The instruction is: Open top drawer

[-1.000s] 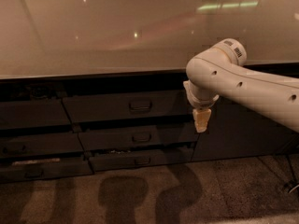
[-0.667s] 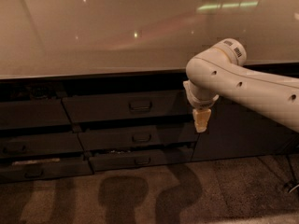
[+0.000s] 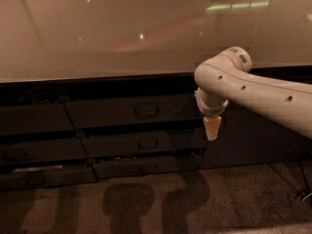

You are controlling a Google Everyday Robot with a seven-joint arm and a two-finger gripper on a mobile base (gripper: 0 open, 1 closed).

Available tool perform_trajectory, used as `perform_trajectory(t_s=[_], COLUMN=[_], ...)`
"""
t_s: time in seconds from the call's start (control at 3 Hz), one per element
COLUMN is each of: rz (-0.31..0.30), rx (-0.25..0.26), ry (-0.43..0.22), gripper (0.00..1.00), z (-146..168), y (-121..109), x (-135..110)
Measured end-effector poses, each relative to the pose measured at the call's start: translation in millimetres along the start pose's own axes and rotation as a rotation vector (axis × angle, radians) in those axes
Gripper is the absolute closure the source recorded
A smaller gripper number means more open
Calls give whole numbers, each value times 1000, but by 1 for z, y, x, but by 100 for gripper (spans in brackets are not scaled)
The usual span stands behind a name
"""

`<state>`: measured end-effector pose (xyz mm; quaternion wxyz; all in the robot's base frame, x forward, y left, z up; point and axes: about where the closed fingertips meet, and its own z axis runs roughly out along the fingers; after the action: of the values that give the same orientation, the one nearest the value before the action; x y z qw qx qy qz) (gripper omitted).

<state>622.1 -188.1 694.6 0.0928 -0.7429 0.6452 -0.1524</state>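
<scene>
Down low in front of a dark cabinet face, under a pale, glossy counter (image 3: 97,38). Reaching in from the right edge, a white arm (image 3: 263,94), bent at a rounded joint and turned downward. At its end, the gripper (image 3: 212,128): a tan tip pointing straight down toward the floor, hanging in front of the cabinet. Apart or together? Cannot tell from this angle, just one tan wedge on show.

Now the top drawer (image 3: 112,112): widest dark front of the middle stack, right under the counter's edge, with a small loop handle (image 3: 146,110) at its centre. Looks shut, though hard to judge in this dim light. Gripper off to the right of that handle and well apart from it, lower too, roughly level with the seam beneath the top drawer and just past the drawer's right end.

Below, two narrower fronts, the middle drawer (image 3: 146,144) and the bottom drawer (image 3: 148,168), each with a similar handle. Off to the left, more dark fronts (image 3: 34,121), hard to make out in the gloom. Right of the stack, below the arm, a plain dark panel (image 3: 253,145). Across the speckled floor (image 3: 243,199), broad soft shadows (image 3: 129,204).
</scene>
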Motion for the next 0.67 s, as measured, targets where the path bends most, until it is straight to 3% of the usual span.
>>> perform_trajectory(t_s=[0.33, 0.67], rz=[15, -40], rx=[-17, -36], ry=[7, 39], gripper=[0, 0], z=[5, 11], y=[-10, -39], x=[3, -28])
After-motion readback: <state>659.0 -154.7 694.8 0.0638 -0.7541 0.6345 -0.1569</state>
